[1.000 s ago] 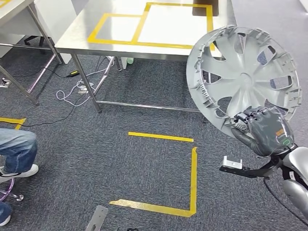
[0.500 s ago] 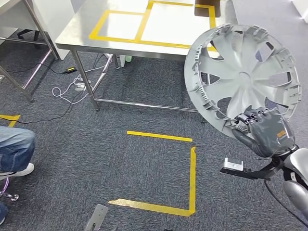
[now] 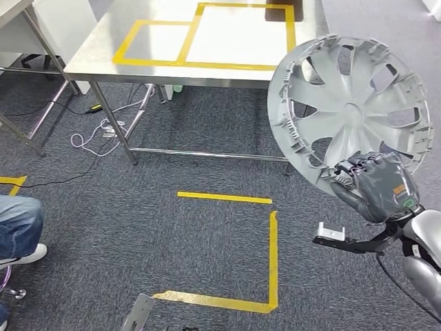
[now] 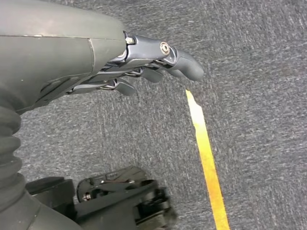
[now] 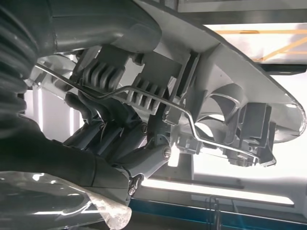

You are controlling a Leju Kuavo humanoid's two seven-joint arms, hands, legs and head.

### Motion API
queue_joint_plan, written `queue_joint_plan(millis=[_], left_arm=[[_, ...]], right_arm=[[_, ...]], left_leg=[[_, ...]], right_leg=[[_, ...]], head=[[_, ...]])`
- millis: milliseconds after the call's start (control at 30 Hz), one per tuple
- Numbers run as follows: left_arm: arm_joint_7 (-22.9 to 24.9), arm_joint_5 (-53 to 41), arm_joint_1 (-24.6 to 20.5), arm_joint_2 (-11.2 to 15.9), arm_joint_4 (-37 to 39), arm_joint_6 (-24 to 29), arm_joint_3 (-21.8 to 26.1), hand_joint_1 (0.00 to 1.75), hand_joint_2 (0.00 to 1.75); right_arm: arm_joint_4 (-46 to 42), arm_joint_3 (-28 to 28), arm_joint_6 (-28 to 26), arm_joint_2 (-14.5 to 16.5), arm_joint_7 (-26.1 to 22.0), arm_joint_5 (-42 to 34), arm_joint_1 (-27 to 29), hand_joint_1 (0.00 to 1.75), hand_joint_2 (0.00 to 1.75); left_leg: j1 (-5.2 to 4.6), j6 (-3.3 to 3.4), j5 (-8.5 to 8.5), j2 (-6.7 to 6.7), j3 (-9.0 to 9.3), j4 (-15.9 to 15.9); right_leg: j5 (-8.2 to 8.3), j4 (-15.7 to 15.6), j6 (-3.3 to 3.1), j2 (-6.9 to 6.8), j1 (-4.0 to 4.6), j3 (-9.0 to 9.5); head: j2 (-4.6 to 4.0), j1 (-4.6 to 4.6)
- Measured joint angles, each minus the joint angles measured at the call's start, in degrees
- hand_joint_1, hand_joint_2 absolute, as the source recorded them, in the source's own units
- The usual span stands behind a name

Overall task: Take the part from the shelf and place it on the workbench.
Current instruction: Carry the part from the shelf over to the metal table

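The part is a large grey wheel cover (image 3: 353,110), held upright at the right of the head view with its ribbed inner side towards me. My right hand (image 3: 377,185) grips its lower rim, fingers curled over the edge. In the right wrist view the wheel cover (image 5: 231,91) shows its clips and wire ring, with my right hand (image 5: 108,129) clamped on the rim. The steel workbench (image 3: 98,55) with yellow tape rectangles stands ahead, beyond the cover. My left hand (image 4: 145,67) hangs over the carpet, fingers stretched out and holding nothing.
Grey carpet carries a yellow tape corner (image 3: 270,262). Cables (image 3: 98,131) lie under the workbench's left legs. A person's leg in jeans and a white shoe (image 3: 18,231) sits at the left edge. Another table (image 3: 16,14) stands at the far left.
The whole scene has shifted a little leftwards and the workbench looks slightly nearer: the camera moved. The wheel cover stays gripped in my right hand at the same spot in view.
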Motion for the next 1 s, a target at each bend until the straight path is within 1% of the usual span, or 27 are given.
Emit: queue_joint_plan(millis=[33, 100, 133, 167, 233, 300, 333, 367, 400, 433, 467, 500, 533, 567, 600, 633, 667, 700, 733, 767, 800, 833, 867, 900, 933, 967, 1000], left_arm=[[0.00, 0.00, 0.03, 0.02, 0.00, 0.00, 0.00, 0.00, 1.75], [0.00, 0.00, 0.03, 0.07, 0.00, 0.00, 0.00, 0.00, 1.75], [0.00, 0.00, 0.02, 0.13, 0.01, -0.01, 0.00, 0.00, 1.75], [0.00, 0.00, -0.01, 0.16, 0.02, -0.04, -0.01, 0.00, 1.75], [0.00, -0.01, -0.05, 0.25, 0.05, -0.19, -0.02, 0.00, 1.75], [-0.01, -0.03, -0.10, 0.25, 0.05, -0.32, -0.06, 0.00, 1.75], [-0.01, -0.05, -0.18, 0.24, 0.05, -0.37, -0.09, 0.00, 1.75], [-0.01, -0.08, -0.29, 0.21, 0.05, -0.42, -0.13, 0.00, 1.75], [-0.01, -0.10, -0.38, 0.17, 0.06, -0.49, -0.19, 0.00, 1.75], [0.01, -0.14, -0.46, 0.14, 0.07, -0.53, -0.26, 0.00, 1.75], [0.04, -0.16, -0.49, 0.11, 0.07, -0.55, -0.32, 0.00, 1.75], [0.08, -0.19, -0.47, 0.10, 0.07, -0.54, -0.37, 0.00, 1.75], [0.13, -0.23, -0.46, 0.09, 0.07, -0.51, -0.42, 0.00, 1.75], [0.16, -0.28, -0.46, 0.07, 0.07, -0.49, -0.47, 0.00, 1.75], [0.17, -0.36, -0.45, 0.04, 0.07, -0.48, -0.52, 0.00, 1.75], [0.17, -0.42, -0.49, 0.03, 0.07, -0.48, -0.58, 0.00, 1.75], [0.19, -0.46, -0.53, 0.03, 0.07, -0.48, -0.64, 0.00, 1.75], [0.20, -0.50, -0.56, 0.03, 0.07, -0.49, -0.71, 0.00, 1.75], [0.21, -0.51, -0.59, 0.03, 0.07, -0.49, -0.78, 0.00, 1.75], [0.22, -0.52, -0.61, 0.02, 0.07, -0.49, -0.84, 0.00, 1.75], [0.23, -0.53, -0.63, 0.01, 0.07, -0.50, -0.90, 0.00, 1.75], [0.25, -0.54, -0.68, 0.02, 0.07, -0.51, -0.95, 0.00, 1.75], [0.26, -0.55, -0.73, 0.03, 0.07, -0.55, -1.02, 0.00, 1.75], [0.27, -0.56, -0.74, 0.04, 0.08, -0.62, -1.11, 0.00, 1.75], [0.28, -0.57, -0.72, 0.05, 0.08, -0.68, -1.20, 0.00, 1.75], [0.30, -0.57, -0.67, 0.07, 0.09, -0.74, -1.28, 0.00, 1.75], [0.33, -0.58, -0.63, 0.08, 0.09, -0.78, -1.34, 0.00, 1.75]], right_arm=[[0.00, 0.04, 0.00, 0.00, 0.00, 0.01, 0.00, 1.75, 1.75], [0.00, 0.08, 0.00, 0.00, -0.01, 0.01, 0.00, 1.75, 1.75], [0.02, 0.14, 0.00, 0.01, -0.03, -0.01, -0.06, 1.75, 1.75], [0.04, 0.22, 0.01, 0.01, -0.08, -0.01, -0.12, 1.75, 1.75], [0.08, 0.44, 0.07, 0.02, -0.28, 0.00, -0.31, 1.75, 1.75], [0.10, 0.71, 0.19, 0.03, -0.50, 0.07, -0.60, 1.75, 1.75], [0.15, 0.94, 0.26, 0.05, -0.58, 0.13, -0.84, 1.75, 1.75], [0.22, 1.22, 0.32, 0.09, -0.66, 0.19, -1.07, 1.75, 1.75], [0.32, 1.56, 0.37, 0.19, -0.73, 0.28, -1.22, 1.75, 1.75], [0.41, 1.95, 0.40, 0.31, -0.78, 0.42, -1.31, 1.75, 1.75], [0.50, 2.33, 0.43, 0.45, -0.80, 0.54, -1.31, 1.75, 1.75], [0.58, 2.71, 0.45, 0.61, -0.82, 0.65, -1.30, 1.75, 1.75], [0.68, 3.06, 0.48, 0.75, -0.81, 0.73, -1.34, 1.75, 1.75], [0.79, 3.36, 0.50, 0.87, -0.79, 0.77, -1.40, 1.75, 1.75], [0.91, 3.65, 0.54, 0.97, -0.78, 0.81, -1.50, 1.75, 1.75], [1.07, 3.95, 0.59, 1.12, -0.78, 0.86, -1.66, 1.75, 1.75], [1.21, 4.26, 0.63, 1.25, -0.78, 0.93, -1.87, 1.75, 1.75], [1.34, 4.54, 0.67, 1.40, -0.79, 1.00, -2.04, 1.75, 1.75], [1.44, 4.78, 0.69, 1.54, -0.81, 1.06, -2.20, 1.75, 1.75], [1.49, 4.96, 0.73, 1.62, -0.80, 1.10, -2.33, 1.75, 1.75], [1.53, 5.11, 0.79, 1.69, -0.80, 1.13, -2.45, 1.75, 1.75], [1.58, 5.32, 0.93, 1.77, -0.78, 1.14, -2.69, 1.75, 1.75], [1.66, 5.53, 1.13, 1.89, -0.75, 1.13, -3.04, 1.75, 1.75], [1.77, 5.78, 1.35, 2.04, -0.75, 1.13, -3.42, 1.75, 1.75], [1.91, 6.08, 1.58, 2.22, -0.76, 1.12, -3.85, 1.75, 1.75], [2.06, 6.37, 1.80, 2.43, -0.79, 1.12, -4.29, 1.75, 1.75], [2.21, 6.70, 2.03, 2.66, -0.83, 1.13, -4.75, 1.75, 1.75]], left_leg=[[-0.03, 0.22, 1.64, -0.01, 0.00, -1.06], [-0.23, 1.07, 6.64, -0.11, 2.19, -8.00], [-0.38, 1.53, 8.38, -0.18, 3.41, -11.38], [-0.53, 1.85, 9.18, -0.23, 4.33, -13.96], [-0.72, 2.06, 8.74, -0.26, 4.87, -15.52], [-0.50, 2.24, 8.61, -0.23, 5.43, -16.39], [-0.34, 2.42, 8.61, -0.22, 5.81, -16.77], [-0.16, 2.64, 8.58, -0.20, 6.18, -17.12], [-0.12, 2.82, 8.43, -0.19, 6.37, -17.24], [-0.11, 2.97, 8.25, -0.18, 6.46, -17.23], [-0.11, 3.04, 8.06, -0.18, 6.55, -17.19], [-0.08, 3.00, 7.83, -0.18, 6.74, -17.15], [-0.03, 2.90, 7.55, -0.20, 7.02, -17.08], [0.05, 2.72, 7.19, -0.23, 7.42, -16.99], [0.14, 2.45, 6.74, -0.27, 7.89, -16.87], [0.10, 2.11, 6.32, -0.31, 8.21, -16.65], [0.04, 1.78, 5.99, -0.33, 8.33, -16.43], [-0.05, 1.50, 5.80, -0.32, 8.32, -16.25], [-0.14, 1.29, 5.75, -0.29, 8.22, -16.17], [-0.14, 1.08, 5.64, -0.26, 8.23, -16.14], [-0.12, 0.82, 5.39, -0.22, 8.27, -15.96], [-0.09, 0.51, 4.81, -0.19, 7.98, -15.06], [-0.04, 0.18, 3.81, -0.18, 7.12, -13.07], [0.02, -0.08, 2.51, -0.16, 5.55, -9.90], [0.08, -0.25, 1.11, -0.15, 3.48, -5.98], [0.12, -0.33, 0.14, -0.15, 1.42, -2.43], [0.14, -0.30, 0.12, -0.15, -0.10, -0.21]], right_leg=[[-0.21, 0.00, -0.01, 0.15, 0.09, 0.31], [-0.75, -0.02, 0.09, 0.38, 0.25, 1.04], [-1.02, 0.02, 0.23, 0.48, 0.39, 1.25], [-1.21, 0.05, 0.45, 0.55, 0.45, 1.27], [-1.38, -0.04, 1.02, 0.63, 0.44, 1.09], [-1.77, -0.04, 1.64, 0.50, 0.33, 0.99], [-2.43, 0.90, 1.89, 0.41, 0.32, 0.55], [-3.51, 2.97, 2.10, 0.33, 0.30, -0.52], [-4.90, 6.25, 2.29, 0.26, 0.19, -2.29], [-6.29, 10.06, 2.51, 0.27, 0.08, -4.51], [-7.07, 13.24, 2.76, 0.26, -0.04, -6.56], [-6.84, 14.85, 3.01, 0.24, -0.18, -7.88], [-5.44, 14.27, 3.22, 0.19, -0.32, -8.07], [-3.09, 11.59, 3.39, 0.09, -0.48, -7.16], [-0.79, 7.89, 3.58, -0.07, -0.63, -5.58], [0.80, 4.54, 3.64, -0.22, -0.61, -3.90], [1.42, 2.05, 3.43, -0.34, -0.56, -2.54], [1.25, 0.88, 3.14, -0.36, -0.43, -1.82], [0.83, 0.63, 2.68, -0.30, -0.27, -1.56], [0.52, 0.51, 2.21, -0.25, -0.31, -1.47], [0.38, 0.47, 1.88, -0.21, -0.36, -1.34], [0.18, 0.40, 1.48, -0.23, -0.44, -1.05], [-0.01, 0.29, 1.10, -0.27, -0.54, -0.70], [-0.22, 0.25, 0.75, -0.30, -0.53, -0.39], [-0.45, 0.25, 0.48, -0.29, -0.49, -0.13], [-0.66, 0.26, 0.32, -0.23, -0.43, 0.11], [-0.91, 0.26, 0.23, -0.14, -0.36, 0.43]], head=[[0.00, -0.01], [0.00, 0.00], [0.00, 0.05], [0.00, 0.08], [0.00, 0.13], [0.00, 0.18], [0.00, 0.25], [0.00, 0.37], [0.00, 0.45], [0.00, 0.48], [0.00, 0.48], [0.00, 0.46], [0.00, 0.46], [0.00, 0.47], [0.00, 0.46], [0.00, 0.55], [0.00, 0.62], [0.00, 0.61], [0.00, 0.60], [0.00, 0.52], [0.00, 0.42], [0.00, 0.32], [0.00, 0.21], [0.00, 0.09], [0.00, 0.00], [0.00, -0.01], [0.00, -0.02]])
